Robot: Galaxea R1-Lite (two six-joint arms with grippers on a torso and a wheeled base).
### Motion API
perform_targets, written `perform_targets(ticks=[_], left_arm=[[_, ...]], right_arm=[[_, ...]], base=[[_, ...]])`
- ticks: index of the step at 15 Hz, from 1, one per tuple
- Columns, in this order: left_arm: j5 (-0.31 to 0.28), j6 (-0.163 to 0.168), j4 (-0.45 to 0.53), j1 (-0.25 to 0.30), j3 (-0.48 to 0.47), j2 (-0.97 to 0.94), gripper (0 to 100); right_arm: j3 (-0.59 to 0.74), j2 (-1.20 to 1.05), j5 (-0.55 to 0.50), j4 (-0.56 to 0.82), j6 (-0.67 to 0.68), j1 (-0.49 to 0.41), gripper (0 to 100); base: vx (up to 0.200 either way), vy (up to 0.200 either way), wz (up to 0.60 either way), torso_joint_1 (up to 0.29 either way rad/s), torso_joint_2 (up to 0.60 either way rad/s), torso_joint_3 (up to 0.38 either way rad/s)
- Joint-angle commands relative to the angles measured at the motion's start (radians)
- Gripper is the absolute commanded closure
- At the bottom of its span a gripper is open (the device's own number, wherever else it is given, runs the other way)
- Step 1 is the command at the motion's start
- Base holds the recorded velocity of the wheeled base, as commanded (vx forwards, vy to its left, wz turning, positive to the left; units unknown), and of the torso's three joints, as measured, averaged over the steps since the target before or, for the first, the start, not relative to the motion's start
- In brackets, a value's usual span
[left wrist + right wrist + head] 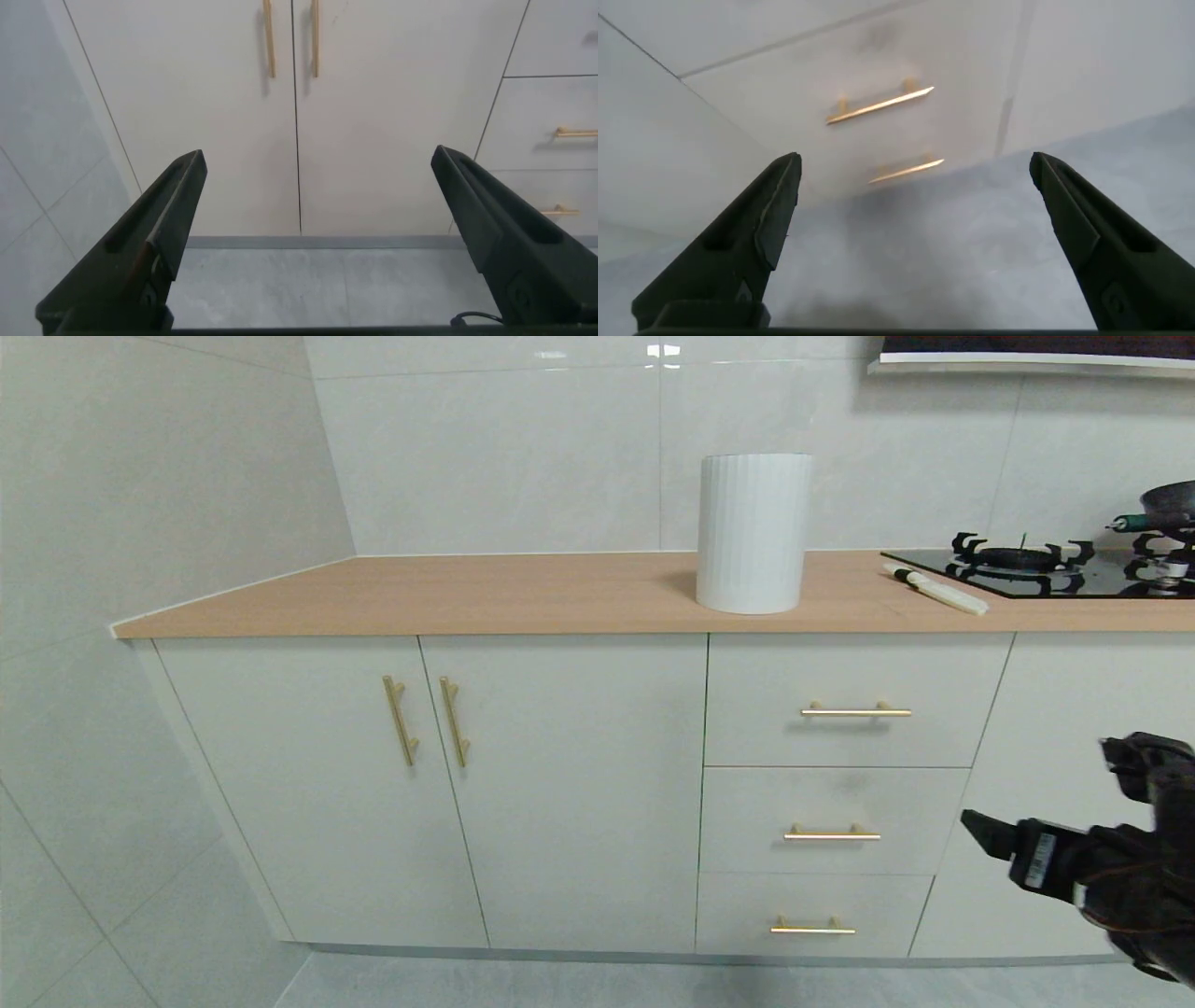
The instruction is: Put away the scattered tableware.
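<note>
The left hand is held low before the pair of white cabinet doors with slim brass handles. Its fingers are spread wide and nothing is held between them. In its wrist view the grey floor lies beneath it.

On the light wooden desk, a tall white ribbed cylindrical holder stands upright. It is judged to be where the tableware belongs.

The one loose piece to be seen is a cream-coloured slender utensil with a dark tip. It lies flat on the desk, near the holder at about 4 o'clock from it, just in front of the black glass gas hob. In the head view its long axis runs from about 10 o'clock, where the dark tip is, to about 4 o'clock. What kind of utensil it is cannot be told.

The right hand hangs well below the desk edge, in front of the white drawers with brass bar handles. Its fingers are also spread and empty, as is confirmed in its own wrist view.

From the right hand the utensil lies at about 11 o'clock, well apart and higher. The right arm is judged the nearer one. The hand would have to be raised above the desk and turned so that its fingers close across the utensil's long axis, not along it.
</note>
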Motion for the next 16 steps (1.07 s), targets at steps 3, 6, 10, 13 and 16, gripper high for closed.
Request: perform_targets(ticks=[3,6,10,13,16], left_arm=[[0.000,0.000,-0.001,0.000,0.000,0.000,0],[0.000,0.000,-0.001,0.000,0.000,0.000,0],[0.000,0.000,-0.001,0.000,0.000,0.000,0],[0.000,0.000,-0.001,0.000,0.000,0.000,0],[0.000,0.000,-0.001,0.000,0.000,0.000,0]], right_arm=[[0.174,-0.734,-0.207,0.306,-0.246,-0.028,0],[0.116,-1.037,-0.175,0.665,-0.300,-0.255,0],[0.062,-1.342,-0.141,0.918,-0.384,-0.275,0],[0.040,-1.416,-0.176,0.935,-0.418,-0.332,0],[0.076,-1.418,0.045,0.885,-0.393,-0.332,0]], base=[[0.000,0.000,0.00,0.000,0.00,0.000],[0.000,0.000,0.00,0.000,0.00,0.000],[0.000,0.000,0.00,0.000,0.00,0.000],[0.000,0.000,0.00,0.000,0.00,0.000],[0.000,0.000,0.00,0.000,0.00,0.000]])
